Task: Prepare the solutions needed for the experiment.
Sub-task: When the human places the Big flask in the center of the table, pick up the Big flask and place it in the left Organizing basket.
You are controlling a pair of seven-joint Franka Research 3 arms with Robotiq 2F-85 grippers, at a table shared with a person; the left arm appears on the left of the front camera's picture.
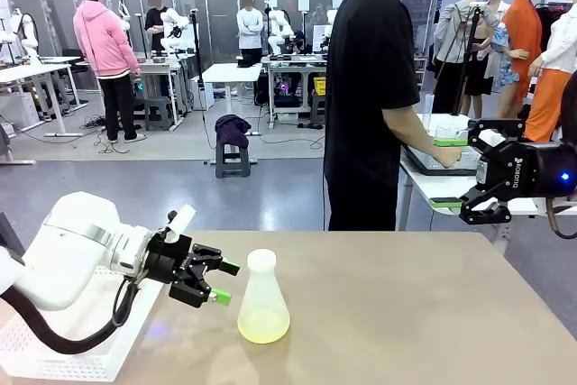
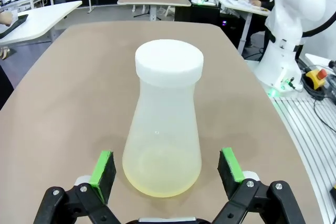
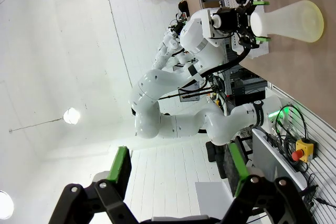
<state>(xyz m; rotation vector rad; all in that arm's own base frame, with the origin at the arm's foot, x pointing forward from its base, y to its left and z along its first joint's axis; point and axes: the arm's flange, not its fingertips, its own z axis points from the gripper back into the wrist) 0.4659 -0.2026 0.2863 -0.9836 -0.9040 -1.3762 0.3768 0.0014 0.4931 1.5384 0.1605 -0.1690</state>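
Approaching flask (image 2: 163, 124) low centre of frame — left gripper (image 2: 167, 170) spread wide, pads just short of it, not touching. Solutions (image 1: 263, 327) pool shallow at flask bottom. Best squeeze narrower upper body, keep upright. Right gripper (image 1: 458, 208) spread, empty — right edge.

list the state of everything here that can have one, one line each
flask: upright on the table, capped, not held
white cap: sitting on the flask's mouth
solution: shallow pale yellow-green layer at the flask's bottom
left tool: open, level with the flask, pads just short of it, not touching
right tool: open, empty, raised off to the table's far right
person: standing beyond the table, turned away, hands at another table
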